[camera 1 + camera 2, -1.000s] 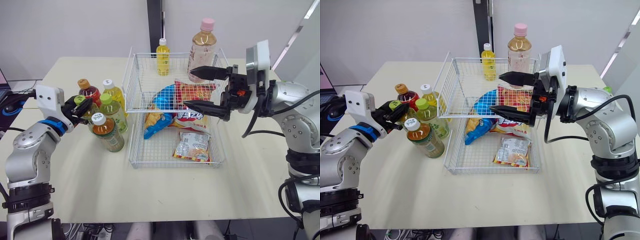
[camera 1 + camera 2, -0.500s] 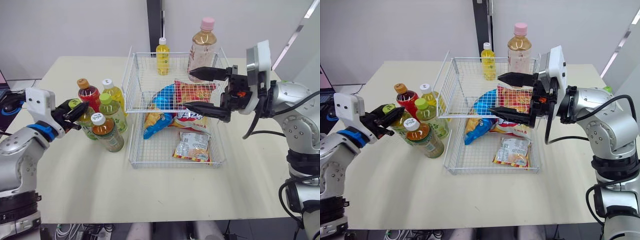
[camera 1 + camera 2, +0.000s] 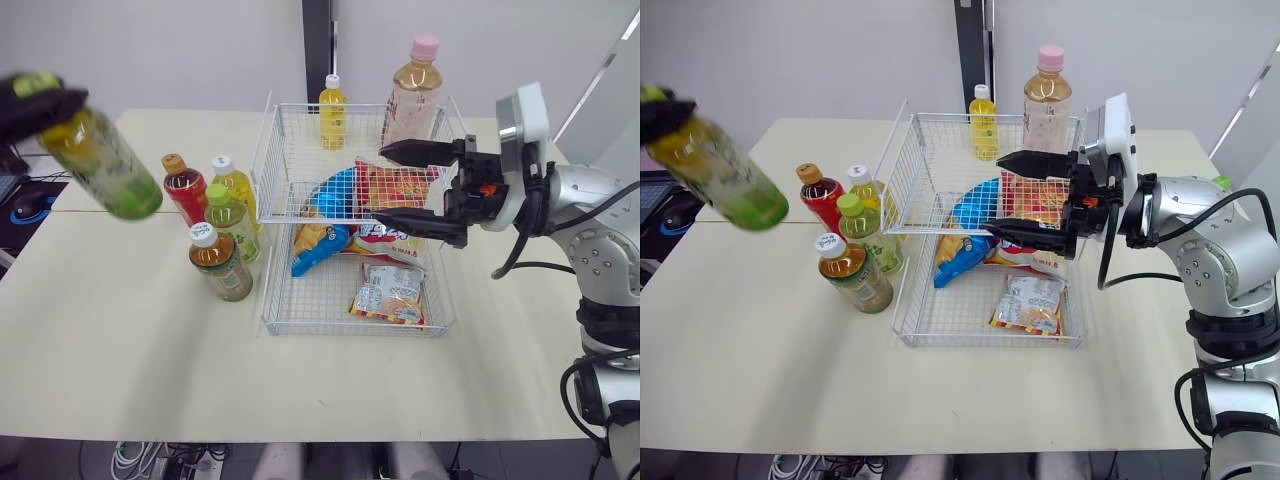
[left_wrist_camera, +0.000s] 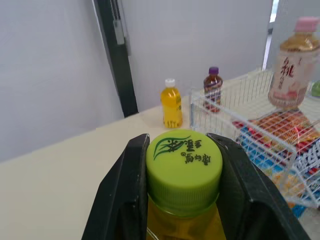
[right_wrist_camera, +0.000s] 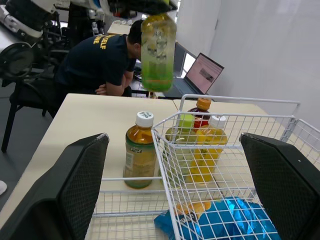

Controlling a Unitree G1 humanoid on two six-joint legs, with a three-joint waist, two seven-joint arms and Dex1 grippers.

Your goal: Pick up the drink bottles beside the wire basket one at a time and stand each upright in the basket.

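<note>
While the left gripper (image 3: 33, 95) sits in the upper left of the frame, I see its fingers (image 4: 125, 195) clamped on either side of the lime cap of a green tea bottle (image 3: 100, 165). The bottle hangs tilted in the air, its body slanting down toward the centre, clear of the tabletop (image 3: 130, 350). Right of it, left of centre, four bottles stand upright in a tight cluster just beside the wire basket (image 3: 268, 270): an orange-capped red bottle (image 3: 185, 192), a white-capped yellow bottle (image 3: 237, 186), a green-capped bottle (image 3: 229, 216) and, lowest in the frame, a white-capped brown tea bottle (image 3: 222, 268). In the basket at centre lie a blue snack bag (image 3: 328, 200), a red snack bag (image 3: 415, 185) and a clear packet (image 3: 388, 292). At its far rim, top centre, stand a small yellow bottle (image 3: 332, 105) and a tall pink-capped bottle (image 3: 412, 95); I cannot tell whether they are inside. Right of centre, the right gripper (image 3: 382, 182) hovers over the basket's right side, fingers wide apart.
</note>
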